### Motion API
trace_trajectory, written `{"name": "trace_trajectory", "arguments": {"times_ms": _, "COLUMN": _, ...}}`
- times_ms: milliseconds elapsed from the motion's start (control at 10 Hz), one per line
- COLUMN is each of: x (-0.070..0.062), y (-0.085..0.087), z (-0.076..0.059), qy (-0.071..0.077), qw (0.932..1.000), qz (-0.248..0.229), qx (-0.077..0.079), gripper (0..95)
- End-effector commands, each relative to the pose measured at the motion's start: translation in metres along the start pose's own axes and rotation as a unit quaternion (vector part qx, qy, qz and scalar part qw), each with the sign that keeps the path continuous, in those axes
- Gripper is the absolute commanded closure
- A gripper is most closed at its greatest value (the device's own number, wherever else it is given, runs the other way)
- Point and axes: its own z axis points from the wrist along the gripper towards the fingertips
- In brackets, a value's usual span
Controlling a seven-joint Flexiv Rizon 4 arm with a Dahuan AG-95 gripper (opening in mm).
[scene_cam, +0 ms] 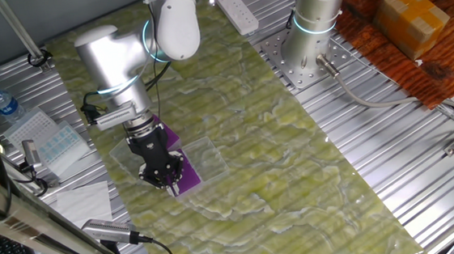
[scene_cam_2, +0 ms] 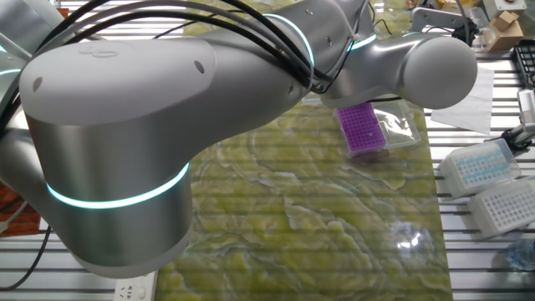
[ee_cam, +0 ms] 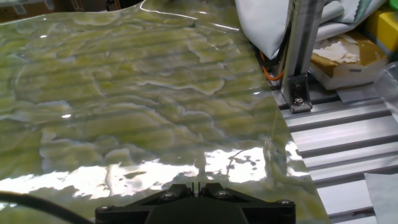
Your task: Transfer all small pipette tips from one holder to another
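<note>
My tool [scene_cam: 167, 178] is hanging low over the purple plate [scene_cam: 188, 172] on the desk [scene_cam: 295, 170], fingers pointing down at the plate's near edge (touching or just above, I can't tell). The fingers are pressed together: one fixed view shows them, and my own arm [scene_cam_2: 125, 142] is blocking them in the other. The hand view is showing the black tool base [ee_cam: 196, 202], green marbled mat [ee_cam: 124, 93], and metal slats, a post and a box at the right, with the fingertips close together at the bottom centre. The purple plate [scene_cam_2: 361, 127] is sitting in a clear tray [scene_cam_2: 399, 125] on the mat; the small pipette tips are too tiny to make out here. Two pale tip boxes [scene_cam_2: 501, 188] are sitting on the metal slats beside the mat
</note>
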Motion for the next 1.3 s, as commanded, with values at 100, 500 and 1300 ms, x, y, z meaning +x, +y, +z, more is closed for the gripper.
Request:
{"name": "trace_trajectory", "arguments": {"times_ms": 100, "x": 0.0000, "y": -0.0003, "z": -0.0006, "qy": 0.000, "qw": 1.0000, "qz": -0.001, "qx": -0.002, "gripper": 95.0}}
{"name": "trace_trajectory", "arguments": {"times_ms": 500, "x": 0.0001, "y": -0.0003, "z": -0.0007, "qy": 0.000, "qw": 1.0000, "qz": -0.002, "qx": -0.003, "gripper": 95.0}}
{"name": "trace_trajectory", "arguments": {"times_ms": 1300, "x": 0.0005, "y": -0.0007, "z": -0.0018, "qy": -0.011, "qw": 0.9999, "qz": -0.008, "qx": -0.003, "gripper": 95.0}}
